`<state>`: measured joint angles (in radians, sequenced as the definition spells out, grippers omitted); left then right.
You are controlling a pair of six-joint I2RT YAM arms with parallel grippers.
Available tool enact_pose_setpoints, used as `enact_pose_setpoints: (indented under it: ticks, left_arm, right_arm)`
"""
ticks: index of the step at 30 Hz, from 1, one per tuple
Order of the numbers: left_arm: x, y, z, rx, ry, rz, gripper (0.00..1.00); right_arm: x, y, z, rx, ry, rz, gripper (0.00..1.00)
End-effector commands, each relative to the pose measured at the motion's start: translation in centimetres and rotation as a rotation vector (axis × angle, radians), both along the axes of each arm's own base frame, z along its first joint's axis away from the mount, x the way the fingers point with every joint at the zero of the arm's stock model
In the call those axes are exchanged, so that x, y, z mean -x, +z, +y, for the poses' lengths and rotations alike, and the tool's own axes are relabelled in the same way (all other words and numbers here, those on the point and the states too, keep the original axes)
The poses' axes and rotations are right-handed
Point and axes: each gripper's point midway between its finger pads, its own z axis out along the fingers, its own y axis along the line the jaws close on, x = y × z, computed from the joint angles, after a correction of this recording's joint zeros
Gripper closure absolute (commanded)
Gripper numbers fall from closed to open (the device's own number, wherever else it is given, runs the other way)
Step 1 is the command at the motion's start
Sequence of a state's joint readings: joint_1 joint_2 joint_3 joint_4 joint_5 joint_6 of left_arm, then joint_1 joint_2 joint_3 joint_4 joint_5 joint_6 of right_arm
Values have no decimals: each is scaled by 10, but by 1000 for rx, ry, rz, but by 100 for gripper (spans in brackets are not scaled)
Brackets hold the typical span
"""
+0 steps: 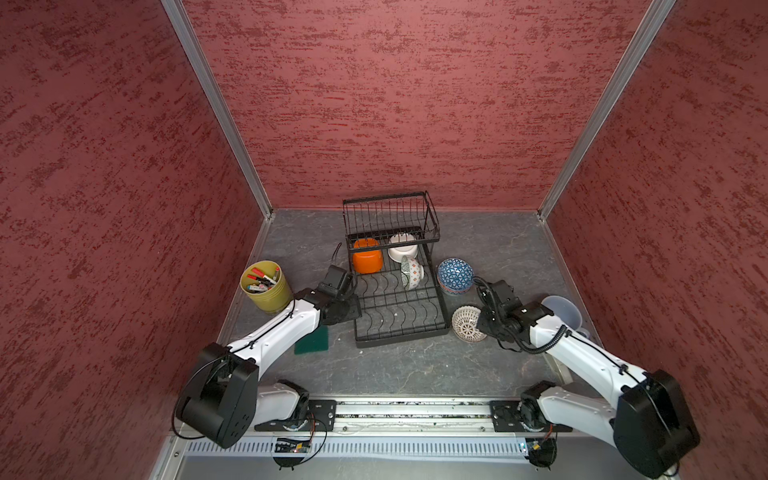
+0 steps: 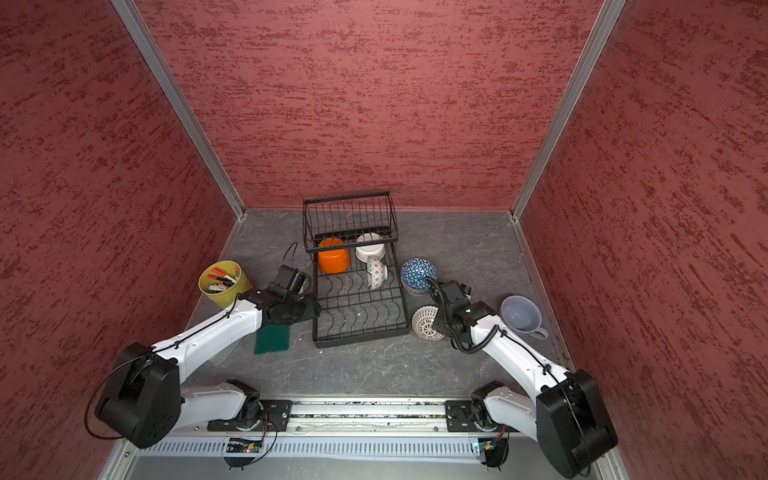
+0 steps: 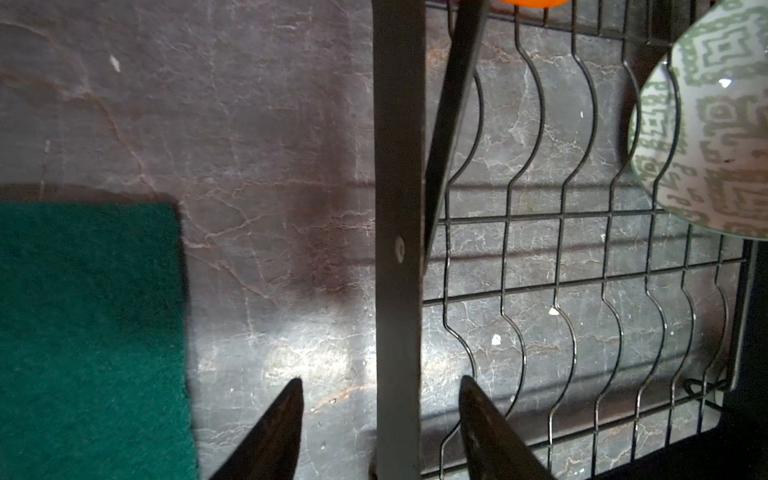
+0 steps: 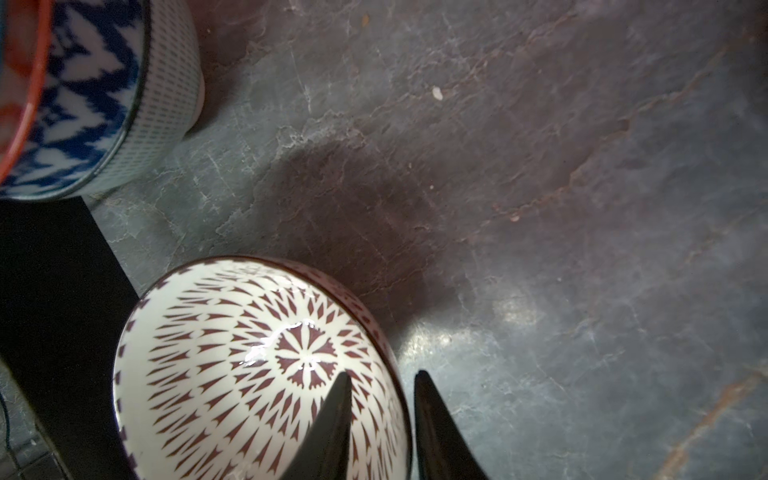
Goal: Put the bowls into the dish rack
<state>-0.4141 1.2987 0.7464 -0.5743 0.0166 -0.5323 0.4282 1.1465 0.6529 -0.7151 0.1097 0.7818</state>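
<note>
**Step in hand: picking up the next bowl.**

1. Loaded so far. The dish rack (image 1: 403,337) holds three bowls at its far end. An orange bowl (image 1: 368,259) and a white bowl (image 1: 402,249) sit upside down under the raised basket. A green-patterned bowl (image 1: 412,272) stands on edge in the slots.
2. Not yet loaded. A lattice bowl (image 4: 249,365) rests on the table (image 4: 582,208), just beside the rack's near right corner. A stack of bowls (image 1: 455,274) with a blue one on top stands beside the rack's right side.
3. Right gripper (image 4: 382,376). One finger is inside the lattice bowl and one outside, the jaws drawn narrow astride the rim. I cannot tell whether they are biting yet.
4. Left gripper (image 3: 380,384). The jaws are spread, one on each side of the rack's side rail (image 3: 399,166), with gaps visible on both sides. My reading is that it is there to steady the rack.

**Next move, as I judge it.** Complete the pinch on the rim. Lift the bowl clear of the rack's edge, tip it on edge, and lower it into a free slot nearer than the green-patterned bowl. A thin glazed rim may slip, so confirm the grip before lifting.
</note>
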Motion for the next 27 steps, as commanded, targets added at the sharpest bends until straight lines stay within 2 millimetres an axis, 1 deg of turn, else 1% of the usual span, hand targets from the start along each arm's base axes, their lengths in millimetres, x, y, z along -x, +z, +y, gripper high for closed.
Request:
enact_pose_setpoints:
  ticks: [1, 9, 14, 17, 27]
  left_arm:
    - [-10, 2, 3, -19, 13, -26, 45]
    - [-11, -4, 4, -35, 18, -22, 52]
    - [-12, -9, 3, -35, 16, -17, 55]
    - [-12, -13, 2, -35, 12, -13, 57]
    - [-11, -24, -1, -52, 6, 12, 68]
  right_arm:
    - [-1, -3, -8, 28, -41, -2, 76]
    - [-1, -7, -8, 40, -38, 9, 81]
    - [-2, -9, -8, 45, -33, 16, 87]
    - [-2, -10, -9, 52, -31, 18, 88]
    - [-4, -7, -9, 65, -17, 20, 96]
